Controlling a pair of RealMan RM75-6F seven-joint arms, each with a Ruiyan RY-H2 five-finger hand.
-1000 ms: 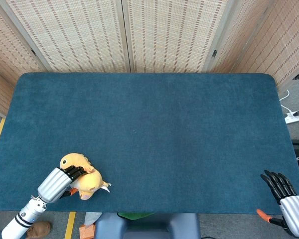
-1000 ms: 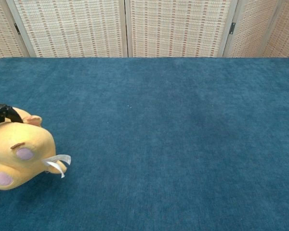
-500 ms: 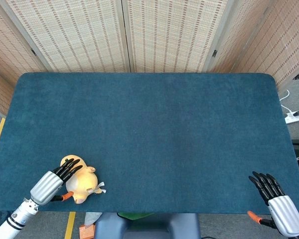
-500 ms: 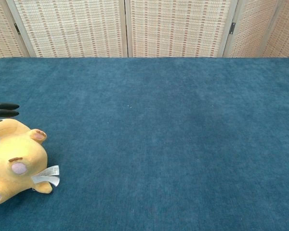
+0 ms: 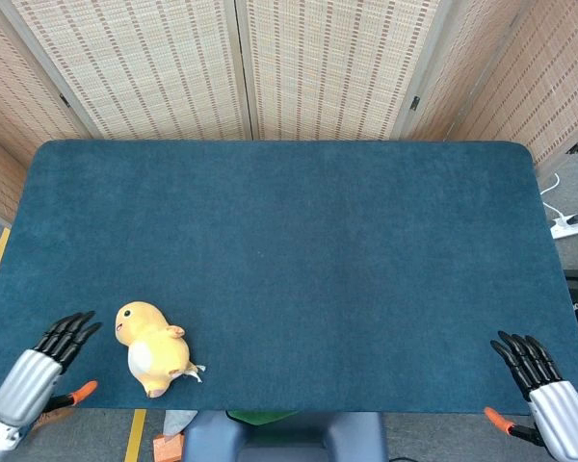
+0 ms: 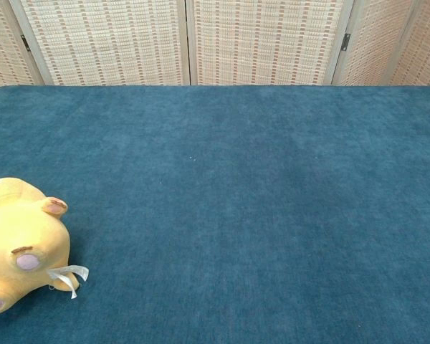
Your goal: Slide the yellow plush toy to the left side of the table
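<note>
The yellow plush toy (image 5: 152,347) lies on its side near the front left of the blue table (image 5: 299,241); the chest view shows it at the lower left edge (image 6: 20,244), white tag trailing. My left hand (image 5: 40,364) hovers at the table's front left corner, fingers spread, well clear of the toy to its left. At the front right corner sits my right hand (image 5: 549,397), fingers apart and holding nothing. Neither hand appears in the chest view.
Woven folding screens (image 5: 241,67) stand behind the table's far edge. A white power strip (image 5: 568,225) lies on the floor to the right. A dark chair back (image 5: 279,435) shows below the front edge.
My left hand has let go of the toy and drawn back left toward the corner. The toy slid slightly left and forward and now lies alone. The right hand barely shifted.
</note>
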